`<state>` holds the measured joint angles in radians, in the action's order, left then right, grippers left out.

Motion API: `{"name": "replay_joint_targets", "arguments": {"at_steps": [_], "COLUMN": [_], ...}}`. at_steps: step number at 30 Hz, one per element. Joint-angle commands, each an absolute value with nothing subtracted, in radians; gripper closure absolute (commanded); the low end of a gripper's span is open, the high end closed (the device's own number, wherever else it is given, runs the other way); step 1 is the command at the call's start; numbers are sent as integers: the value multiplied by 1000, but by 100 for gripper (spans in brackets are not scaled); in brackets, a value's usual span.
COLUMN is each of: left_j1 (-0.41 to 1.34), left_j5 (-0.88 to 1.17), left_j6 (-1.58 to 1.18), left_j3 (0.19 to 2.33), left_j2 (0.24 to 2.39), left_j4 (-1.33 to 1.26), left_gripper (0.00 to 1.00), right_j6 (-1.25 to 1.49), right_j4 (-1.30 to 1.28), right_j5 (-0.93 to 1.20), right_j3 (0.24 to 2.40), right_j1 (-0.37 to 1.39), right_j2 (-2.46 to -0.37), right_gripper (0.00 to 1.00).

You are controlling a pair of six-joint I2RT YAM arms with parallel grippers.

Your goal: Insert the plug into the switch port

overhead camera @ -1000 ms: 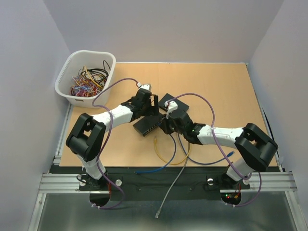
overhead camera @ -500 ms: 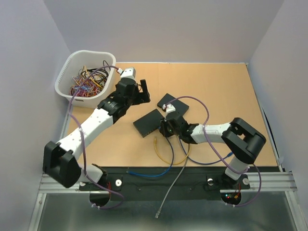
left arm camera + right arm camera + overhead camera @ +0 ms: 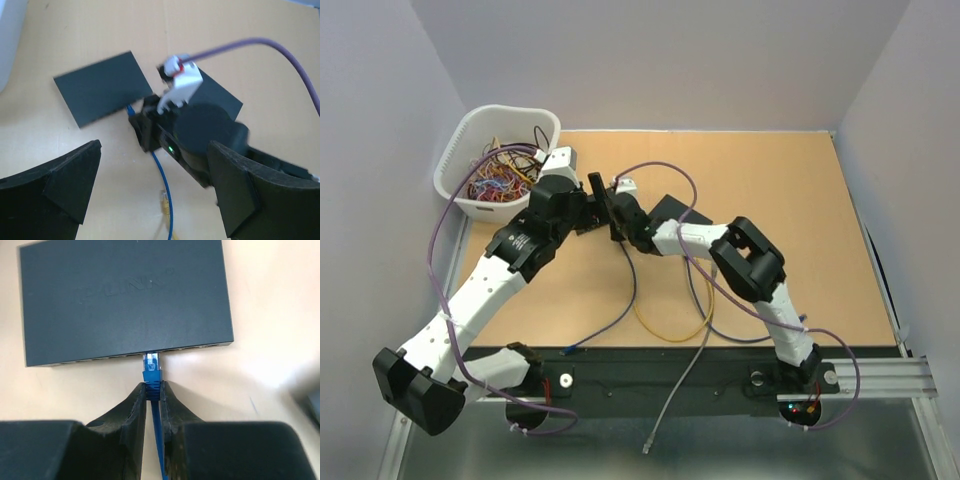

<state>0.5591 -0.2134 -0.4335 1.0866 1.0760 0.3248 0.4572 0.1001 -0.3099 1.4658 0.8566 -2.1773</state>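
Note:
In the right wrist view the black switch (image 3: 125, 300) lies flat with its row of ports facing my right gripper (image 3: 152, 390). That gripper is shut on the boot of the blue plug (image 3: 152, 367). The plug's clear tip sits at a port mouth near the middle of the row. In the left wrist view my left gripper (image 3: 155, 150) is open and empty. It hovers above the switch (image 3: 102, 95) and the right gripper (image 3: 150, 125). In the top view both grippers (image 3: 600, 200) (image 3: 620, 215) meet and hide most of the switch.
A second black box (image 3: 670, 210) lies just right of the grippers. A white basket (image 3: 455, 150) of tangled cables stands at the back left. The blue cable (image 3: 633, 285), a yellow cable (image 3: 670, 335) and a grey cable (image 3: 685, 380) trail toward the near edge.
My left arm has risen and now hovers open above the switch. My right gripper has moved left and away from me with the blue cable.

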Motion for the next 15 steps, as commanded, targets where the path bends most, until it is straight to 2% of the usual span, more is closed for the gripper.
{"name": "replay_joint_targets", "arguments": {"at_steps": [1,3,4,5,6,8,13,15], "left_j1": [557,557,555,555,555,554,552,551], "left_j5": [-230,-233,-232,-232,-230,-230,-233,-224], "left_j6": [-403,-406,-407,-410,-413,-416,-417,-417], "left_j3": [1083,1075,1066,1059,1051,1040,1031,1020], "left_j2": [1049,1037,1029,1023,1013,1005,1015,1032], "left_j4": [367,377,379,377,371,367,344,307], "left_gripper": [2,2,2,2,2,2,2,2], "right_j6": [431,446,468,475,472,441,397,387], "right_j4": [-55,-104,-109,-109,-112,-117,-100,-80], "right_j5": [-474,-453,-434,-410,-349,-315,-279,-285], "right_j3": [1863,2051,2090,2135,2173,2233,2076,1936], "right_j1": [807,767,724,703,686,661,661,661], "right_j2": [-2365,-2433,-2478,-2496,-2509,-2507,-2347,-2236], "right_gripper": [91,72,50,37,28,20,18,18]}}
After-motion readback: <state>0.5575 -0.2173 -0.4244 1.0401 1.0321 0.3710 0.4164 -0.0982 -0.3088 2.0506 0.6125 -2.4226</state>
